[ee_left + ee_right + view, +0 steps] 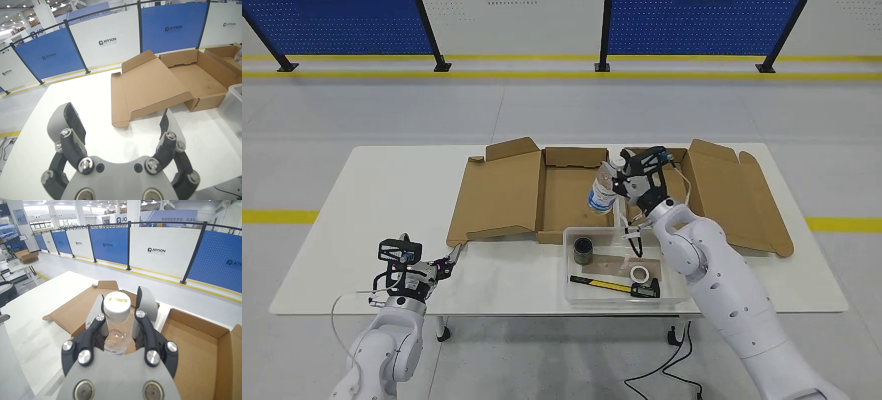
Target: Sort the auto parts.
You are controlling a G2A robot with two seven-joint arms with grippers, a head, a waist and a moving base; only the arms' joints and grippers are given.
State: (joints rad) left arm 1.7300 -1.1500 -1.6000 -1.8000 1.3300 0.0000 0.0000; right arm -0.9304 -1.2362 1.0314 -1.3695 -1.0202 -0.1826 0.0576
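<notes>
My right gripper [620,186] is shut on a clear plastic bottle [601,196] with a white cap [117,306], held above the left cardboard box [567,205]. The fingers [146,306] clamp the bottle's neck and shoulder. My left gripper [121,121] stands open over bare table near the front left corner, with nothing between its pads [74,118]. A clear plastic bin [577,287] at the table's front holds a dark cylindrical part [583,250], a white tape roll [640,274] and a yellow-and-black tool [617,286].
Two open cardboard boxes lie side by side at the back of the white table [372,200]; the right one [732,195] has its flap spread outward. The left box's lid [147,85] slopes toward the left gripper. Blue and white fence panels stand behind.
</notes>
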